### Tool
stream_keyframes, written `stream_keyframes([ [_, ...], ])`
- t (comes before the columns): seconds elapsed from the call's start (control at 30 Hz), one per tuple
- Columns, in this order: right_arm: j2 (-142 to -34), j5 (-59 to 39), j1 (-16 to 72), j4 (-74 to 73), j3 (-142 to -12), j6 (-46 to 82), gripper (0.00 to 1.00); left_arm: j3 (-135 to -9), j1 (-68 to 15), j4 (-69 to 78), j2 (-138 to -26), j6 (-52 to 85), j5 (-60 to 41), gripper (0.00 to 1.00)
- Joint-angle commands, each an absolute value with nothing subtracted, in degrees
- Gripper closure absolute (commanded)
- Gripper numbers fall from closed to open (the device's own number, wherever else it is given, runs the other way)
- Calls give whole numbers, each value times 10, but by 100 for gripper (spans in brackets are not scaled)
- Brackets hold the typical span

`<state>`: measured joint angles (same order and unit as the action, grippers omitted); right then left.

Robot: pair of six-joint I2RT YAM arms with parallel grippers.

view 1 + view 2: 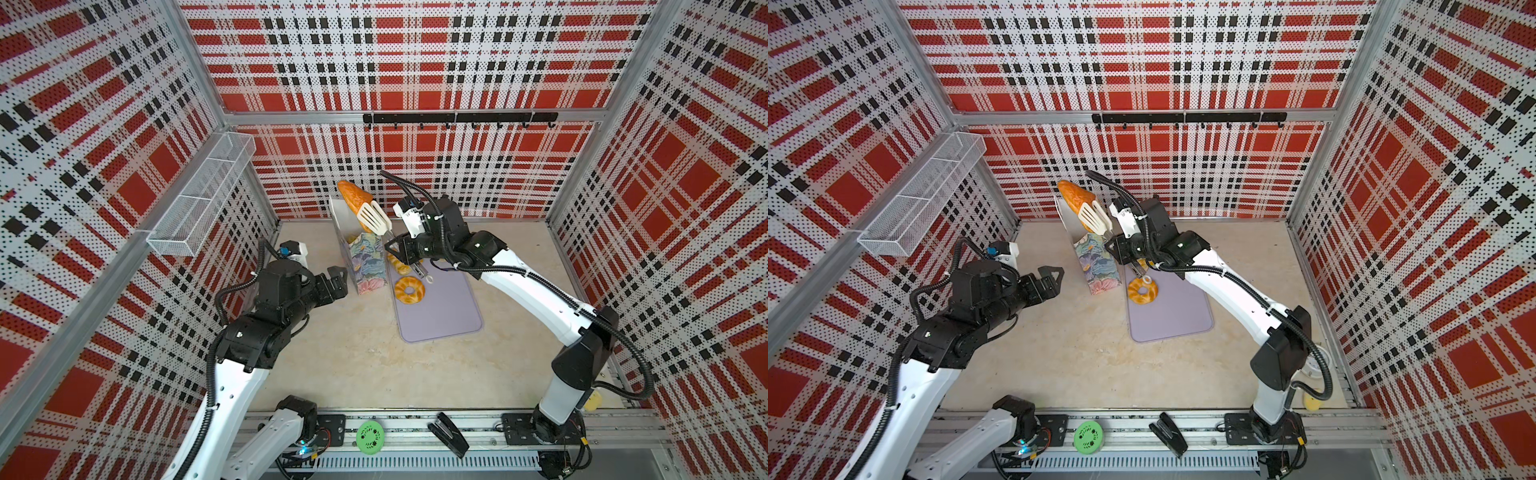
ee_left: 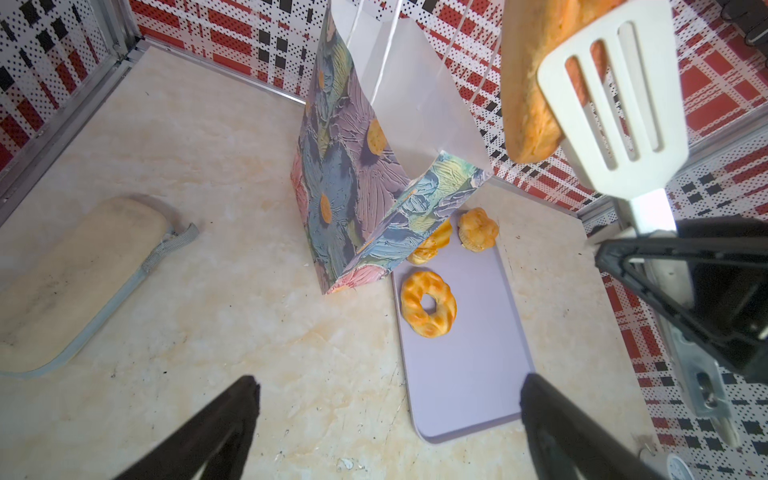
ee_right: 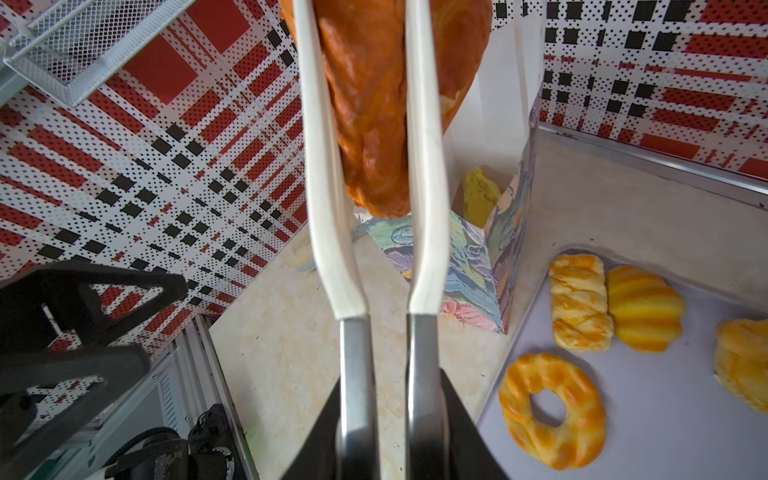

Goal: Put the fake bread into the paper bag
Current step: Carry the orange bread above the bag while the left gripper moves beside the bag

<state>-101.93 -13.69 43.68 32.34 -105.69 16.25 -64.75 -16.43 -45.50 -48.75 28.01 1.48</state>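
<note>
The right claw (image 1: pixel 406 254) is closed on the metal handles of the tongs (image 1: pixel 374 218). Their white slotted blades pinch one long orange-brown piece of fake bread (image 1: pixel 351 195) directly above the open mouth of the paper bag (image 1: pixel 365 262). The left claw (image 1: pixel 338 281) is fully open and empty, beside the bag. A yellowish piece (image 3: pixel 480 193) lies inside the bag. The ring doughnut (image 1: pixel 409 289) and three rolls (image 3: pixel 579 303) rest on the lavender tray (image 1: pixel 444 324) next to the bag. The pieces appear light, glossy and probably slippery. Pinch across the thick middle, not the tapered ends.
</note>
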Motion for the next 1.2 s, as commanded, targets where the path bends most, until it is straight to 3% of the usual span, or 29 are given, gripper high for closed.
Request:
stream_keyframes([
  [0.0, -1036, -141, 441, 263, -1099, 170, 69, -640, -159, -455, -490, 271, 1, 1],
  [0.83, -1160, -93, 442, 309, -1216, 175, 65, -616, -159, -454, -476, 289, -22, 1],
  [1.17, -1163, -93, 442, 351, -1226, 164, 48, -604, -162, -456, -476, 301, -30, 1],
])
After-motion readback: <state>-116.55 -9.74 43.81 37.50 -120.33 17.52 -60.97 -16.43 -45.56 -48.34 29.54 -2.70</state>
